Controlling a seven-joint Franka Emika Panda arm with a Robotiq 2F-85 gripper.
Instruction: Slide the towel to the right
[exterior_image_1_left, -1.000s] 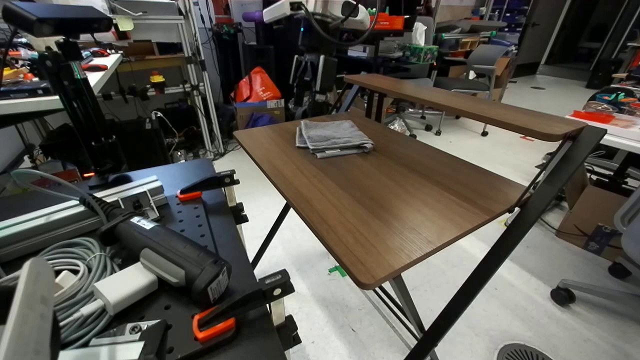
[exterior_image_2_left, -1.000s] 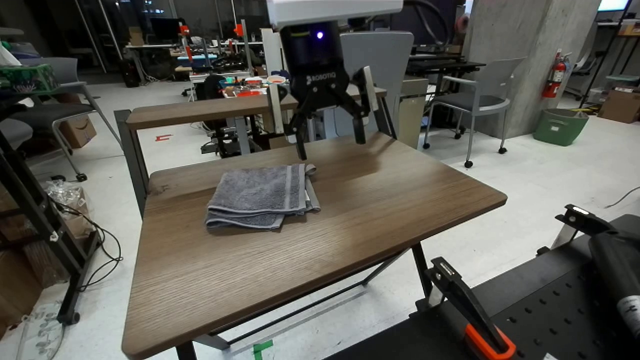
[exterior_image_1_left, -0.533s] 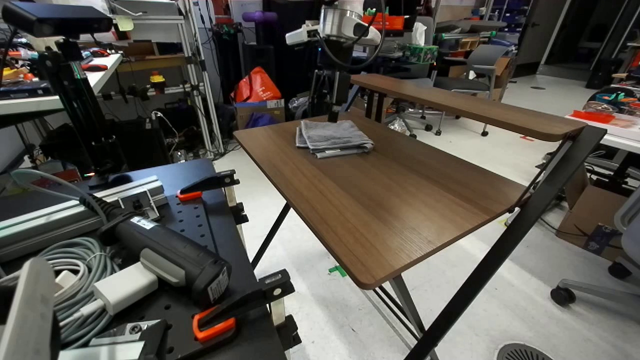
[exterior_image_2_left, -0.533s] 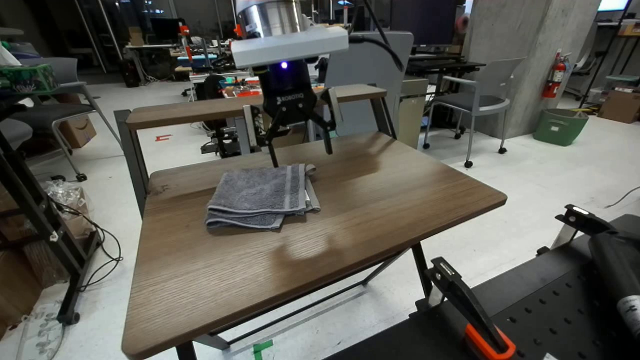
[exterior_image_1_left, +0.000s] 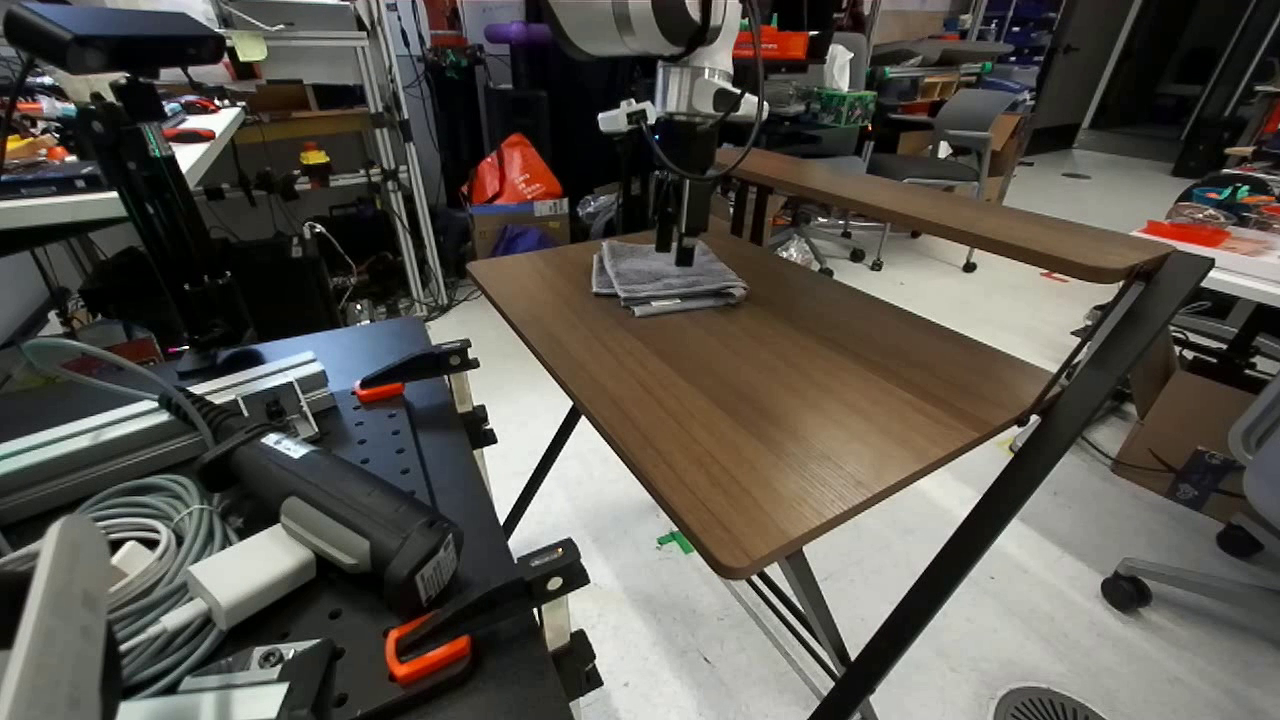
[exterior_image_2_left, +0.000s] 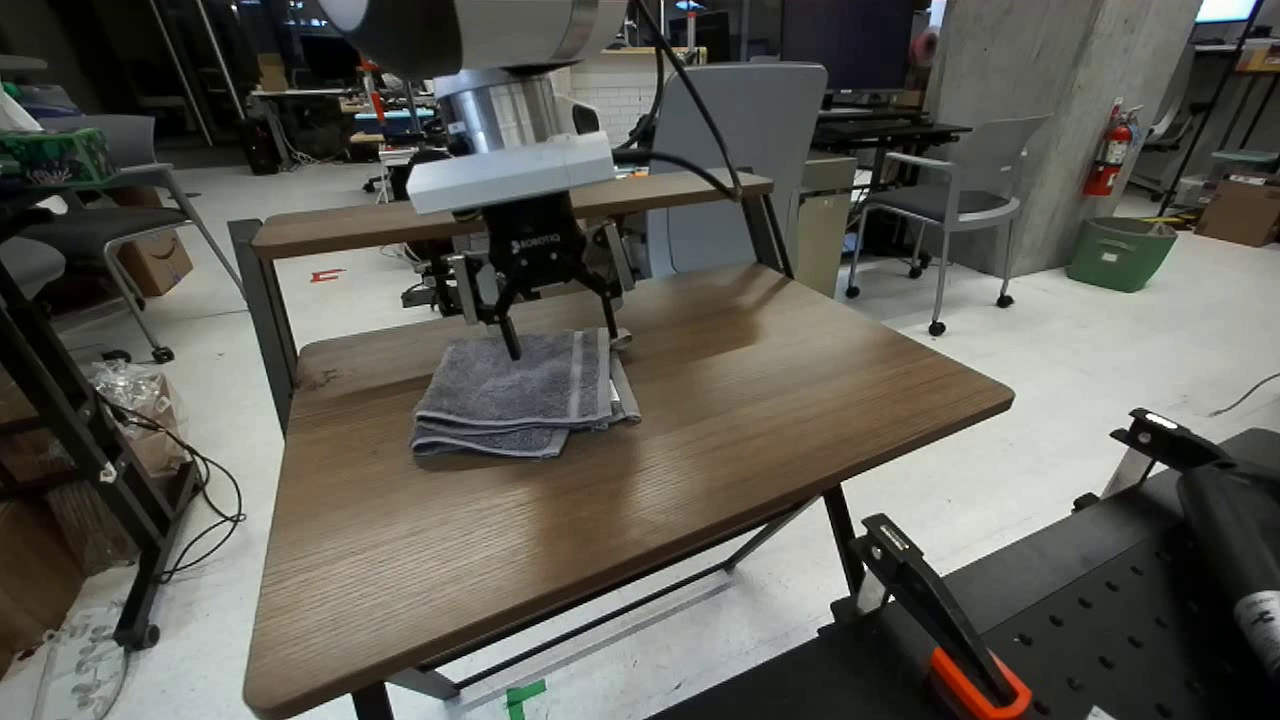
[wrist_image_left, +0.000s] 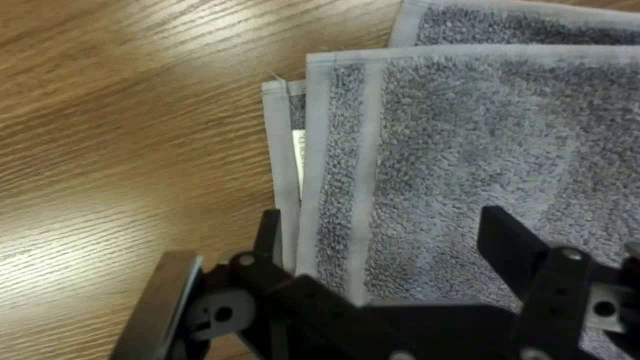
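The grey folded towel lies flat on the brown tabletop in both exterior views. In an exterior view the towel sits left of the table's middle, with lighter edges and layered folds. My gripper is open and points down over the towel's back part, fingers spread; it also shows at the towel in an exterior view. In the wrist view the towel fills the right side. The open gripper has one finger at the towel's banded edge and one over its pile. I cannot tell whether the tips touch it.
A raised brown shelf runs along one long side of the table, close behind my gripper; it shows too in an exterior view. A black bench with clamps, cables and a black tool stands beside the table.
My gripper has come down and moved left in the exterior view that faces the shelf, from above the table's back to over the towel. It stays open. The towel has not moved.
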